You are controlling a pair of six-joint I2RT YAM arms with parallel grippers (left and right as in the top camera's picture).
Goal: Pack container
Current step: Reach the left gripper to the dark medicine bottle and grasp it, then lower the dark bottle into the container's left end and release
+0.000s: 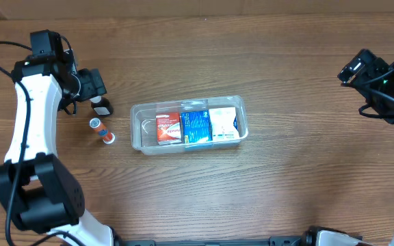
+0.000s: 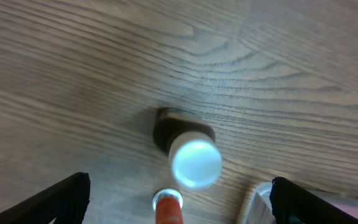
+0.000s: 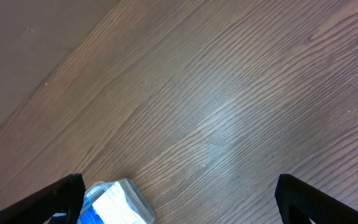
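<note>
The clear plastic container [image 1: 139,130] lies mid-table and holds a red box [image 1: 168,127], a blue box [image 1: 195,126] and a white-and-blue box [image 1: 224,124] side by side. Its corner shows in the right wrist view [image 3: 120,202]. A dark bottle with a white cap [image 1: 101,108] [image 2: 194,160] stands left of it, and a small red tube [image 1: 103,130] [image 2: 168,208] stands just in front. My left gripper [image 1: 96,92] [image 2: 179,199] is open above the white-capped bottle. My right gripper [image 1: 356,72] [image 3: 179,199] is open and empty, high at the far right.
The wooden table [image 1: 286,178] carries nothing else. The left arm's base [image 1: 131,242] stands at the front left; the right arm's cables [image 1: 388,102] hang at the right edge.
</note>
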